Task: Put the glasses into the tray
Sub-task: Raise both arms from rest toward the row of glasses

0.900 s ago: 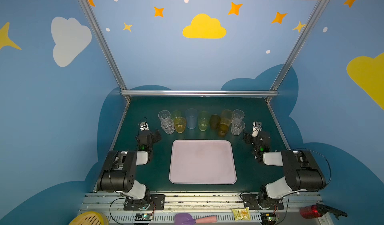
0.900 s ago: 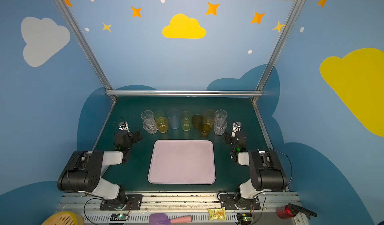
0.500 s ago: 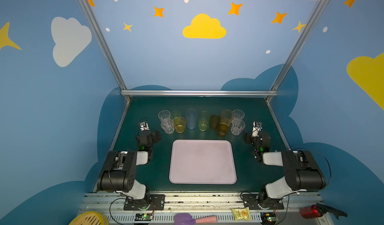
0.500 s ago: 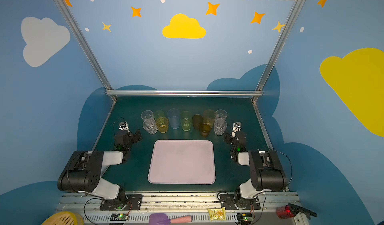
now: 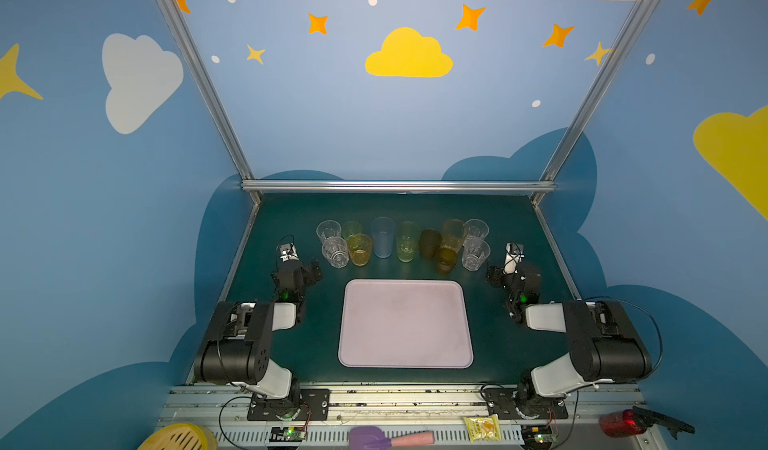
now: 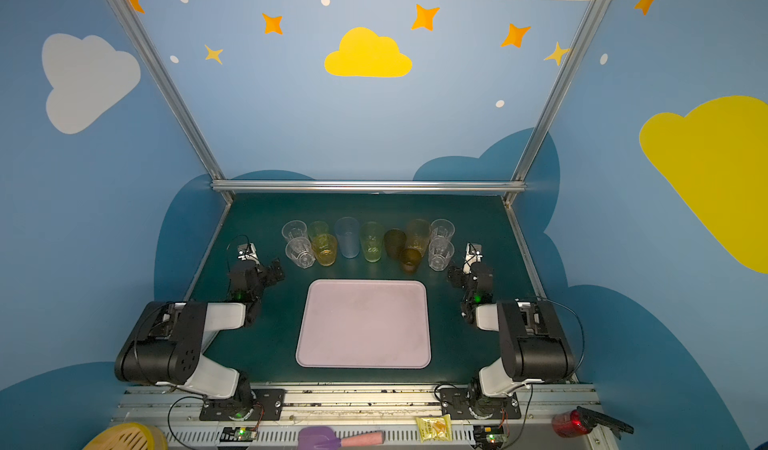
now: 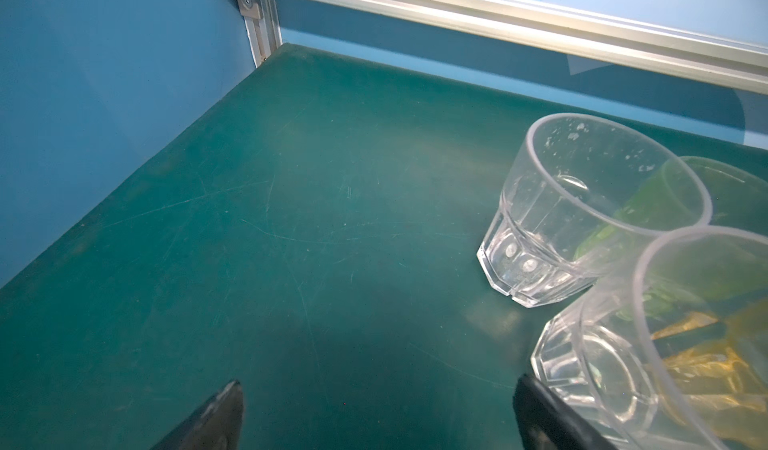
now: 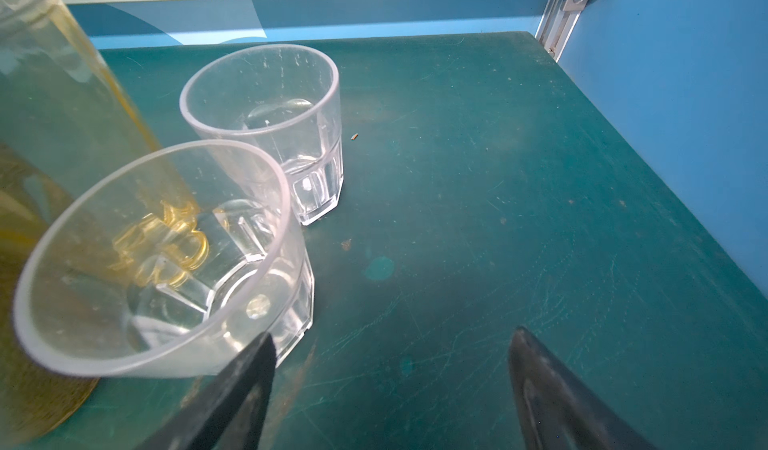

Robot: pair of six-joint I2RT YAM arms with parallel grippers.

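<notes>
Several glasses stand in a row at the back of the green table in both top views, from a clear faceted glass (image 5: 336,252) on the left, past a tall blue glass (image 5: 382,235), to a clear glass (image 5: 475,253) on the right. The pink-lilac tray (image 5: 405,323) (image 6: 363,323) lies in front of them with nothing in it. My left gripper (image 5: 305,270) (image 7: 378,385) is open just left of the row, one fingertip (image 7: 536,402) beside a clear glass (image 7: 602,364). My right gripper (image 5: 496,272) (image 8: 392,335) is open at the row's right end, next to a clear glass (image 8: 166,260).
Blue walls and an aluminium rail (image 5: 399,186) close in the table at the back and sides. Beyond the front edge lie a yellow basket (image 5: 178,439), a purple spatula (image 5: 386,437), a snack packet (image 5: 482,427) and a red object (image 5: 623,423).
</notes>
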